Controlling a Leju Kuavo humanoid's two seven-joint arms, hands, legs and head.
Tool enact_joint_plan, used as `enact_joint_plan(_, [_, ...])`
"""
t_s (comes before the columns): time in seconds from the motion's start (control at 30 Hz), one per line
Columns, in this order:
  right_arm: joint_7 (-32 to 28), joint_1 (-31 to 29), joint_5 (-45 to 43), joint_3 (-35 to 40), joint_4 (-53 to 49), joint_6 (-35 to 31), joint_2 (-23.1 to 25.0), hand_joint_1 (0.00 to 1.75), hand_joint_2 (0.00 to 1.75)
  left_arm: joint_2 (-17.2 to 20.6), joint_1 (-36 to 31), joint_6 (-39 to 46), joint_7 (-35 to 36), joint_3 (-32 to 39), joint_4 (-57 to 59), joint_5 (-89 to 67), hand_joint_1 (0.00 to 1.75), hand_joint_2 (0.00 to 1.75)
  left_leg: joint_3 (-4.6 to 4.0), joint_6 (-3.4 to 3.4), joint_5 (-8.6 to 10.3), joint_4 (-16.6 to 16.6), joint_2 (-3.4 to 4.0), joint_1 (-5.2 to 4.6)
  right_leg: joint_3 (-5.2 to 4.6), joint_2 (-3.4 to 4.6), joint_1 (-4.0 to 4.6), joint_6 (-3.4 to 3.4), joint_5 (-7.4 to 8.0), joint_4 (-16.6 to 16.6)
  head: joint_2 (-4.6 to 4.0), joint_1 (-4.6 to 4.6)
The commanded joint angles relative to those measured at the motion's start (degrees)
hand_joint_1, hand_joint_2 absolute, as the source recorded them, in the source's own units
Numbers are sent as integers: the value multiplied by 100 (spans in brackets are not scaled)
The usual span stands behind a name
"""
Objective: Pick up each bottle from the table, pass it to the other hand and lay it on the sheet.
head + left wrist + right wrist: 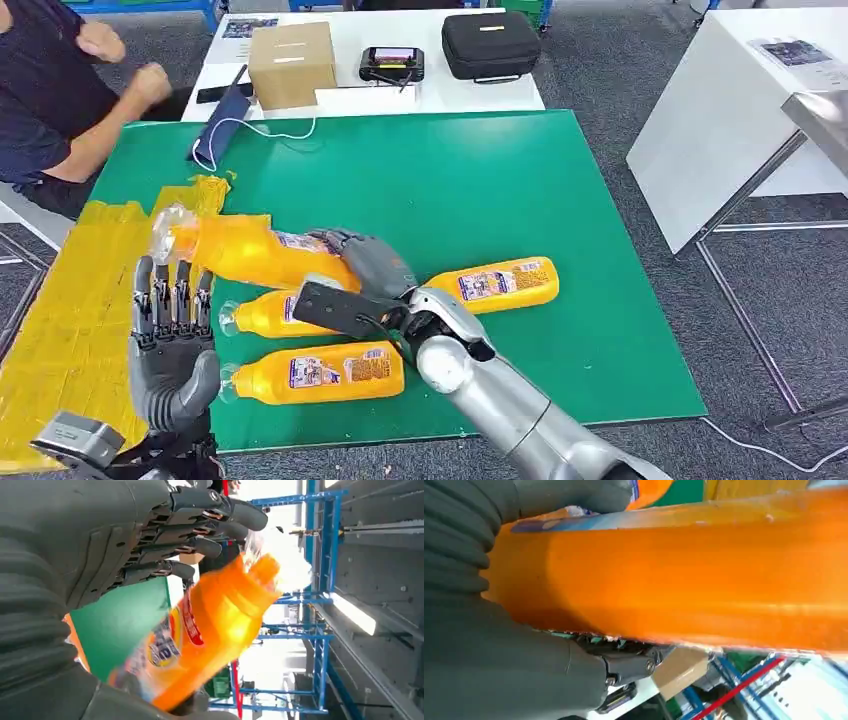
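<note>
I see right hand (372, 262) covering base of raised orange plastic bottle (255, 252); its fingers mostly hidden behind it. Bottle label blurred in left wrist view, unreadable. Seated person in dark shirt (45, 100) cut by frame edge.

My left hand (172, 345) stands with fingers spread just beside the neck of the bottle (255, 252) that my right hand (368, 262) grips above the green mat (500, 180), so little room separates them. Three more bottles lie in the way on the mat: one (262, 313) under the right wrist, one (318, 373) nearest me, one (497, 284) right of the arm. The yellow sheet (70, 310) on the left lies bare. A person's arm (95, 130) is near its far corner. The mat's far half is open.
</note>
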Motion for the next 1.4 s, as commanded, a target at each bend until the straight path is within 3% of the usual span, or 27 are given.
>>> enact_joint_plan(0.03, [79, -276, 321, 830, 601, -112, 152, 175, 175, -6, -68, 6, 70, 311, 260, 187, 0, 175, 18, -5, -5, -4, -7, 4, 14, 42, -1, -11, -4, -3, 0, 2])
enact_joint_plan(0.43, [220, 124, 600, 1371, -229, 202, -212, 175, 175, -186, 156, -70, 3, 937, 237, 148, 0, 175, 9, -4, -3, -7, -19, 2, 8, 23, -2, -8, -5, -6, 0, 4])
enact_joint_plan(1.07, [71, 207, 437, 1675, -874, 436, -438, 175, 175, -147, 161, -470, 19, 980, 549, -7, 0, 175, 9, -5, -4, -5, -21, 3, 8, 31, -2, -10, -6, -5, 0, 4])
enact_joint_plan(1.1, [74, 206, 432, 1683, -860, 442, -441, 175, 175, -153, 163, -485, 13, 987, 551, 1, 148, 175, 4, -3, -1, -6, -14, 1, 1, 24, -2, -7, -3, -5, 0, 4])
enact_joint_plan(1.13, [84, 185, 401, 1698, -798, 470, -435, 175, 175, -157, 158, -568, -36, 993, 559, 76, 175, 175, 15, -5, -6, -7, -18, 4, 11, 41, -2, -12, -6, -6, 0, 2])
enact_joint_plan(1.4, [67, 194, 369, 1709, -637, 480, -437, 175, 175, -183, 148, -680, -147, 991, 569, 166, 175, 175, 8, -4, -3, -6, -19, 4, 7, 27, -1, -9, -4, -7, 0, 4])
